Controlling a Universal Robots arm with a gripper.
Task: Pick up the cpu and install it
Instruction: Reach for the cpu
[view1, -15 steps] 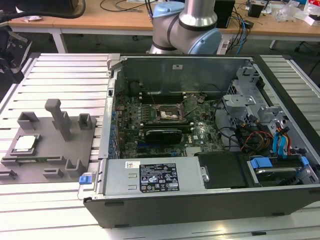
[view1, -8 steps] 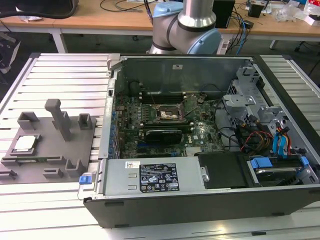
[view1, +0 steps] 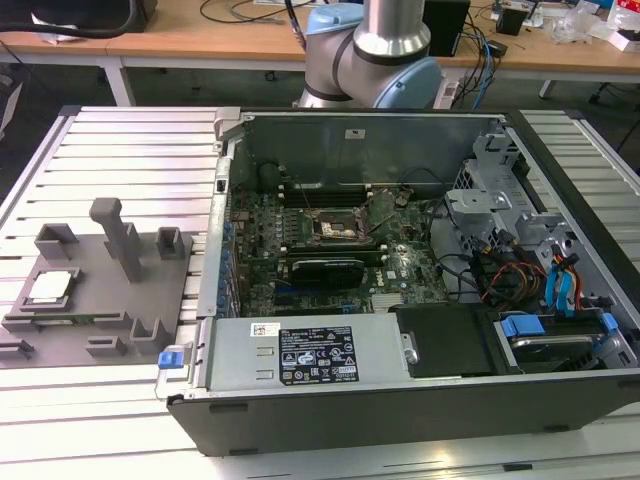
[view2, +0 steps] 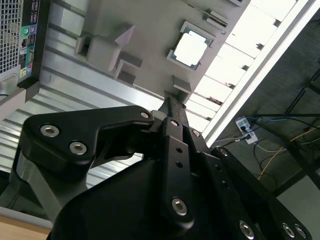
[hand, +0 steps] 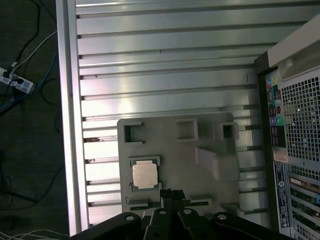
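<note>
Exterior view: cpu (view1: 52, 287) near grey tray's (view1: 98, 275) edge, well apart from case (view1: 400, 412)

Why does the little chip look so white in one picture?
In the second wrist view glare washes the chip and nearby table slats white; in the first wrist view the chip looks tan; the exterior view is lit evenly.

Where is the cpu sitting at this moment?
The cpu lies flat on the grey tray at the exterior view's left, near the tray's outer end. It is outside the open computer case, which stands to the tray's right.
</note>
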